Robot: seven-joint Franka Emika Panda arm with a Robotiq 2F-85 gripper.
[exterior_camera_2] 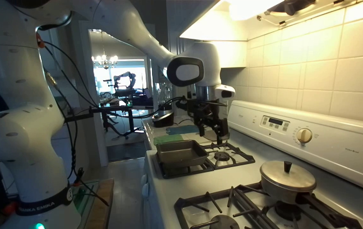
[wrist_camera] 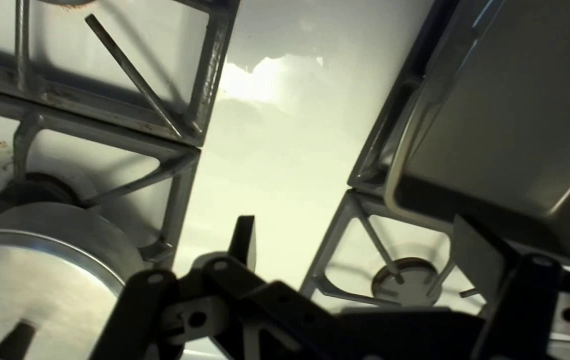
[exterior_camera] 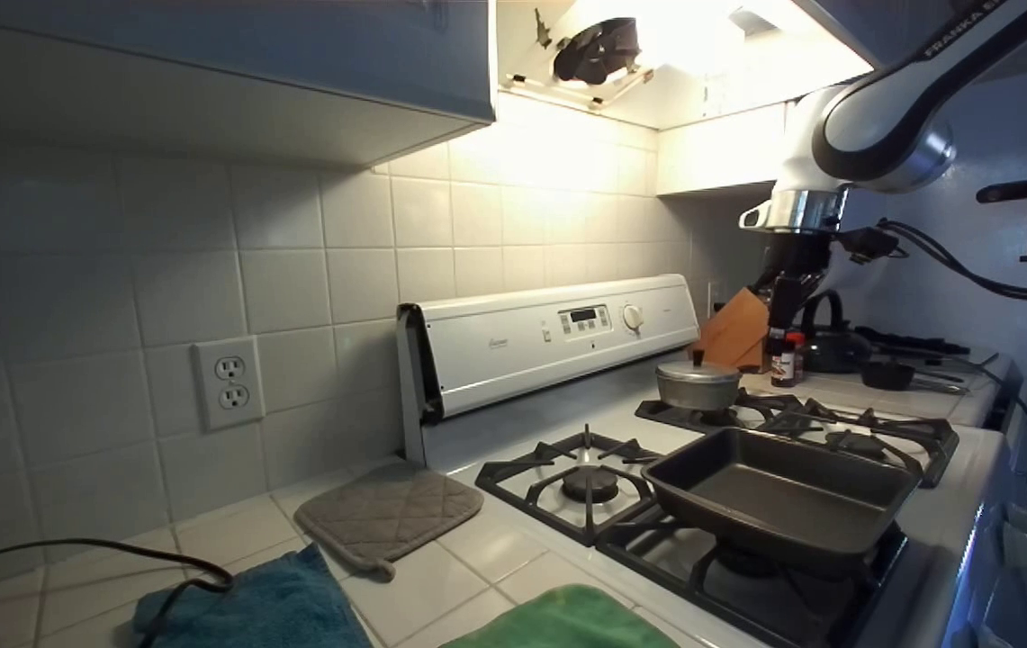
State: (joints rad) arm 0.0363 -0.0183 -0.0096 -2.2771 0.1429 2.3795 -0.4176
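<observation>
Our gripper point(wrist_camera: 353, 234) hangs spread wide and empty above the stovetop point(exterior_camera_2: 197, 184), which carries the roasting pan point(exterior_camera_2: 186, 160) by its front edge and the saucepan point(exterior_camera_2: 286, 181) near its back edge; we should allow both rims good clearance.

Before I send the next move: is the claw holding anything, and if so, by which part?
Nothing is held: the claw stands open in the wrist view, jaws wide apart with nothing between them. The dark pan sits ungripped on the stove.
</observation>
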